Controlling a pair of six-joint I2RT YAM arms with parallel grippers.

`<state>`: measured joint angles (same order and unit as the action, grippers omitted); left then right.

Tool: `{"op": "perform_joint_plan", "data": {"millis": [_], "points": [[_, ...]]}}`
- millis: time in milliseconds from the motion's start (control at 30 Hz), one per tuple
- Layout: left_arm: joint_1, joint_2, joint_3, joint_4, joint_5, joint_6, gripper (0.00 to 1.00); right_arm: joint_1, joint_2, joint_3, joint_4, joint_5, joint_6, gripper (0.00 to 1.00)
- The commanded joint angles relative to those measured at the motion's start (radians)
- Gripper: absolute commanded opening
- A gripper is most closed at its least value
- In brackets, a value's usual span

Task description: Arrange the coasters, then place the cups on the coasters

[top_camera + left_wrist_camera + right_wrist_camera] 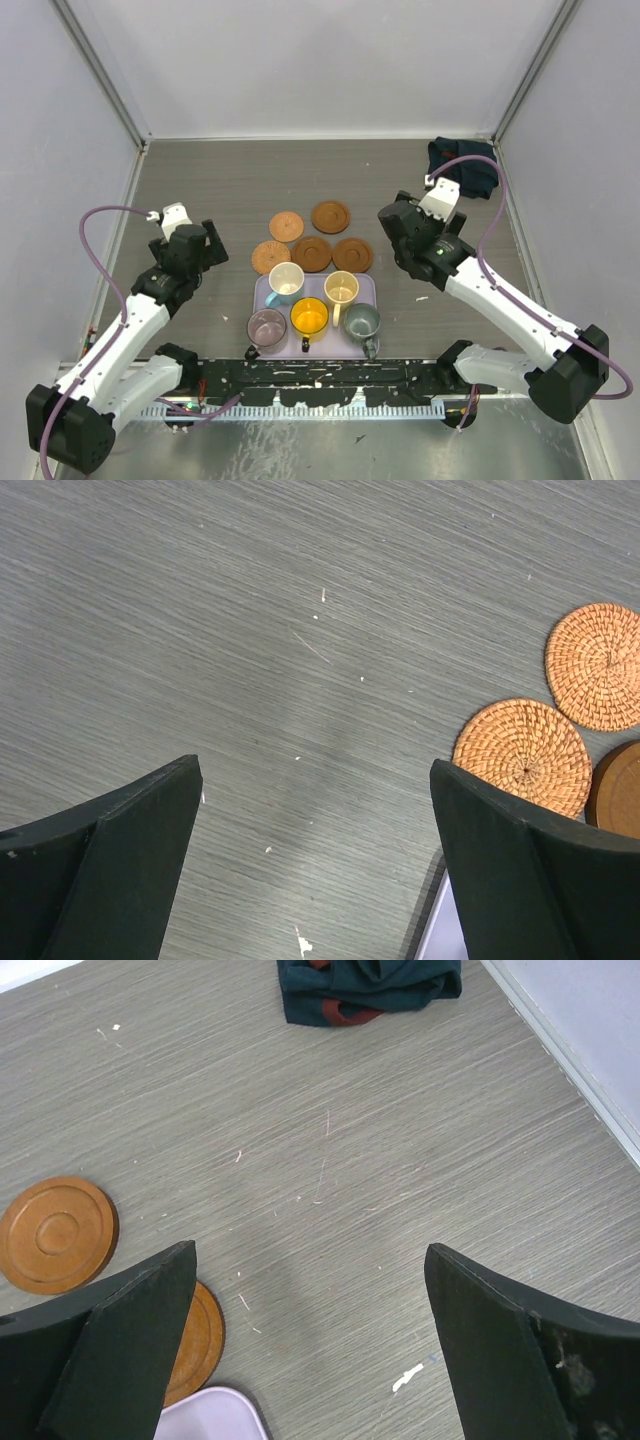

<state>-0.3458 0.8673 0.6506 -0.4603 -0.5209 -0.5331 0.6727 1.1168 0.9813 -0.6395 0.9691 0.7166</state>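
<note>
Brown coasters (312, 253), five, lie flat, clustered on the bench (200, 180) just beyond the lavender tray (372, 285).
Five cups (309, 316) stand upright on it, the nearest three handles pointing near; left tool (312, 770) and right tool (310, 1250) spread, empty.

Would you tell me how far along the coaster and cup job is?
Nothing looks done: the five coasters sit bunched behind the tray, and all five cups are on it. Both the left gripper and right gripper are open and empty. Arranging and placing are both left.
</note>
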Motion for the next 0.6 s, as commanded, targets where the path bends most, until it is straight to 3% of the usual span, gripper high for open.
{"op": "perform_joint_plan", "data": {"millis": [0, 200, 367, 433, 567], "points": [[-0.001, -0.021, 0.004, 0.077, 0.016, 0.009, 0.98, -0.001, -0.013, 0.010, 0.034, -0.002, -0.010, 1.00], [0.001, 0.020, 0.003, 0.120, 0.084, 0.032, 0.98, -0.006, 0.011, 0.017, 0.097, -0.082, -0.069, 1.00], [0.000, 0.118, 0.014, 0.151, 0.144, 0.048, 0.98, -0.071, 0.042, 0.035, 0.174, -0.264, -0.144, 0.96], [0.001, 0.164, 0.024, 0.163, 0.175, 0.050, 0.98, -0.102, 0.063, 0.041, 0.202, -0.348, -0.171, 0.89], [0.001, 0.261, 0.066, 0.169, 0.241, 0.053, 0.98, -0.145, 0.119, 0.052, 0.256, -0.487, -0.217, 0.67]]}}
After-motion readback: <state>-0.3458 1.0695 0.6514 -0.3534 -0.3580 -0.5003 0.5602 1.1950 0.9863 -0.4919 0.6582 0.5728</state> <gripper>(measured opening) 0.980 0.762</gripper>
